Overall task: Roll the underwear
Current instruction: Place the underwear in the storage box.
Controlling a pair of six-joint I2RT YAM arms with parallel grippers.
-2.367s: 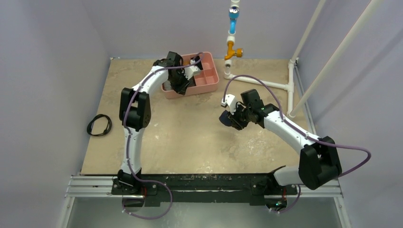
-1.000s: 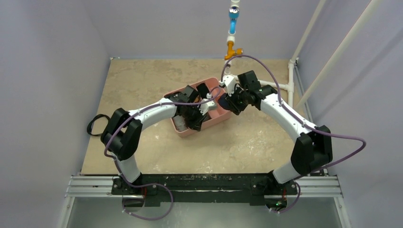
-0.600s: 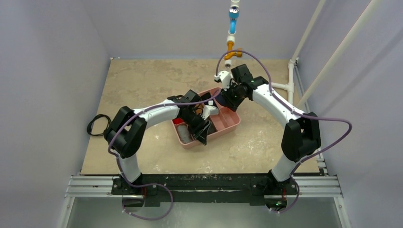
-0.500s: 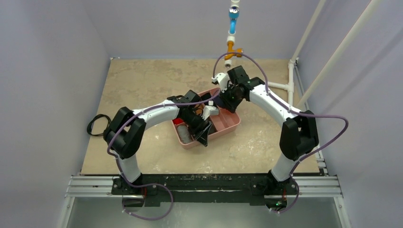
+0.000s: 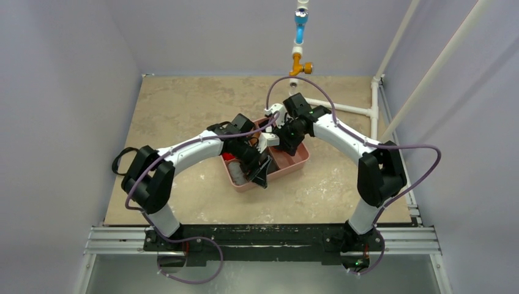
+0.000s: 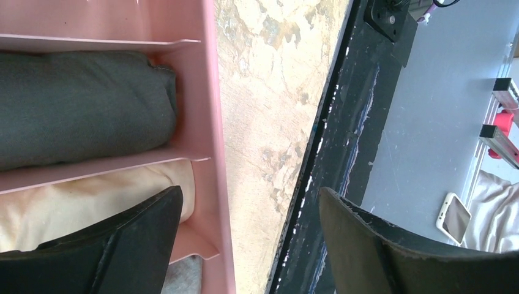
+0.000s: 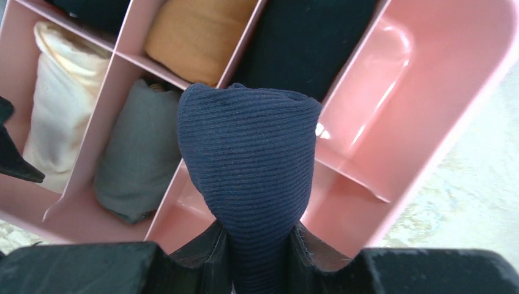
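The underwear (image 7: 251, 165) is a rolled navy ribbed bundle, and my right gripper (image 7: 257, 240) is shut on its lower end. It hangs over the pink divided tray (image 7: 428, 122), above a bare compartment beside a grey roll (image 7: 134, 153). From above, the right gripper (image 5: 286, 139) is over the tray (image 5: 298, 160). My left gripper (image 6: 248, 202) stands open at the tray's near corner, one finger over a cream roll (image 6: 92, 202), the other over the table's edge. It holds nothing.
Other tray compartments hold a cream roll (image 7: 61, 110), an orange roll (image 7: 196, 37) and a black roll (image 7: 306, 43). A black cable (image 5: 127, 161) lies at the table's left edge. White pipes (image 5: 373, 110) stand at the back right. A black rail (image 5: 263, 236) runs along the near edge.
My left gripper has opened and let go of the tray's wall. The right arm has moved slightly left, holding the underwear over the tray.
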